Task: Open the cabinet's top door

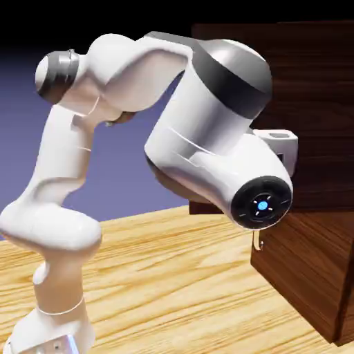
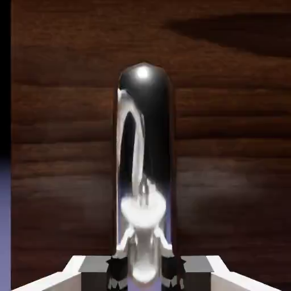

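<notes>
Glossy white arm [image 1: 200, 145], grey joint bands, blue-lit black cap [image 1: 261, 205]

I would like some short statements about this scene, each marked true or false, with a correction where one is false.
1. The gripper is shut on the silver handle. True.
2. In the hand view, the handle stands between the two fingertips. True.
3. The cabinet is made of white metal. False: it is dark brown wood grain.
4. In the exterior view, the arm's large white wrist hides the gripper. True.
5. The table is blue. False: it is light wood; the backdrop is blue-violet.
6. The hand view shows a red cube. False: it shows only wood and the handle.
</notes>
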You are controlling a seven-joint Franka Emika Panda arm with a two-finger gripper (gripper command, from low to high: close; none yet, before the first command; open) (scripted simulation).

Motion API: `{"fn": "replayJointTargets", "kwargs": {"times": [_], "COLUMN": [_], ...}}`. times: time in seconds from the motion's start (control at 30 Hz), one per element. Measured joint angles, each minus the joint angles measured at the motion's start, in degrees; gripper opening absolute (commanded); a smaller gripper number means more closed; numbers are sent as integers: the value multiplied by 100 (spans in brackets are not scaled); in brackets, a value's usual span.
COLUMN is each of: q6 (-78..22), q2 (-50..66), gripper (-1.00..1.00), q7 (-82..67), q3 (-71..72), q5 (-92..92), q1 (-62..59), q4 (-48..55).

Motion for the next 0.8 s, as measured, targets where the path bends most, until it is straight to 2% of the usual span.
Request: {"fn": "replayJointTargets", "kwargs": {"times": [0.17, 0.3, 0.53, 0.77, 0.8], "q6": [480, 999, 1700, 1762, 1722], "q2": [-1035, -1865, -3319, -4775, -4974], "gripper": [-100, -100, -100, -100, 100], "q7": [109, 341, 871, 1563, 1673], "q3": [917, 1220, 987, 466, 405], "q5": [-675, -1157, -1996, -2794, -2889], "q1": [-431, -280, 744, 2102, 2292], "q4": [516, 705, 1175, 2265, 2465]}}
